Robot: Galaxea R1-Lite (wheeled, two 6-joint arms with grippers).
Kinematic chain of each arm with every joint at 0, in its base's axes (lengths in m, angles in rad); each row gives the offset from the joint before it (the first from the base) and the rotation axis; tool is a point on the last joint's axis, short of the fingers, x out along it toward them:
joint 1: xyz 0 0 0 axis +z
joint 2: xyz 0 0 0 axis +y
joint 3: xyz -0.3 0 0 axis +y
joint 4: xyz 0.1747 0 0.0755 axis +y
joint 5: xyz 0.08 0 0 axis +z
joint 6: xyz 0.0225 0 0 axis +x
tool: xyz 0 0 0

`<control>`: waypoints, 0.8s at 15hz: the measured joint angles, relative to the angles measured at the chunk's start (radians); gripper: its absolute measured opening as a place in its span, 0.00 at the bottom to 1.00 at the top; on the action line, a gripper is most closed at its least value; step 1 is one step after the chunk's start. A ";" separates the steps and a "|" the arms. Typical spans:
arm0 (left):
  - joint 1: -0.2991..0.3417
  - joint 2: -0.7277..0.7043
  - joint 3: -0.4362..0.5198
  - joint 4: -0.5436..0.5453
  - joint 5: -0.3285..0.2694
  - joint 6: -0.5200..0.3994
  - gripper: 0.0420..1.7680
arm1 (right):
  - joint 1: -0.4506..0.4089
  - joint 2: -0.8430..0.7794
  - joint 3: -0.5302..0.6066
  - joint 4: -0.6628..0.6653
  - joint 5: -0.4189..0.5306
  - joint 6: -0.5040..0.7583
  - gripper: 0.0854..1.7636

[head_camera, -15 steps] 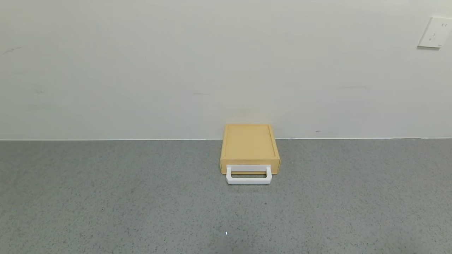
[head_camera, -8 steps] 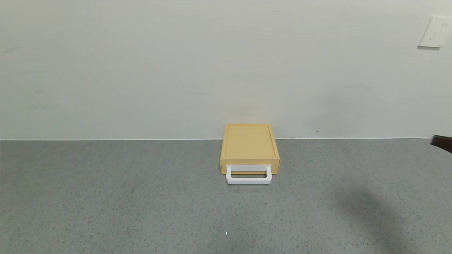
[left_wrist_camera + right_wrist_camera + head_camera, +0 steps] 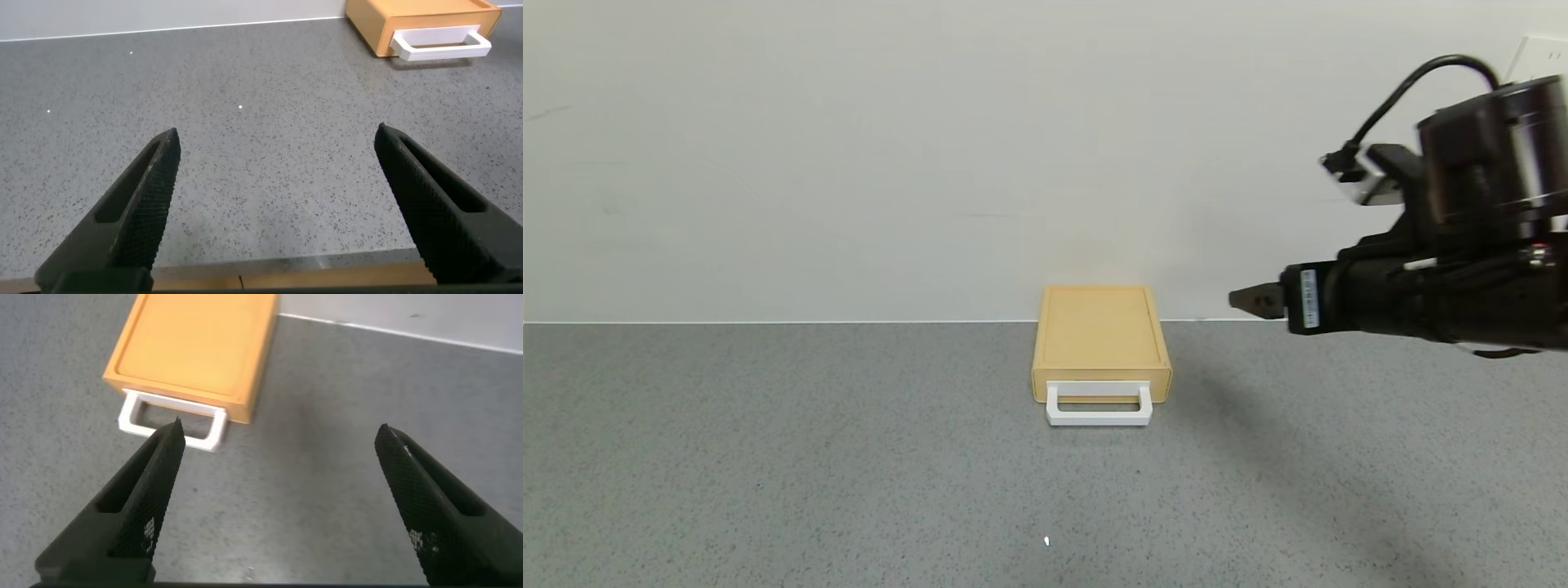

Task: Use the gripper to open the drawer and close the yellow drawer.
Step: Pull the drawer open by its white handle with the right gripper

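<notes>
While drawer (image 3: 1101, 347) sits closed | right tool (image 3: 1250, 299) spread, arm cropped

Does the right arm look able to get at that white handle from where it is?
Probably yes. The right gripper hangs open above the counter, off to the drawer's right, and nothing lies between it and the handle, which sticks out free.
</notes>
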 joint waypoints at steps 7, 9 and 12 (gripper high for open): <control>0.000 0.000 0.000 0.000 0.000 0.000 0.97 | 0.159 0.353 -0.220 0.001 -0.047 0.174 0.97; 0.000 0.000 0.000 0.000 0.000 0.000 0.97 | 0.180 0.417 -0.264 0.001 -0.048 0.196 0.97; 0.000 0.000 0.000 0.000 0.000 0.000 0.97 | 0.201 0.493 -0.321 0.001 -0.049 0.213 0.97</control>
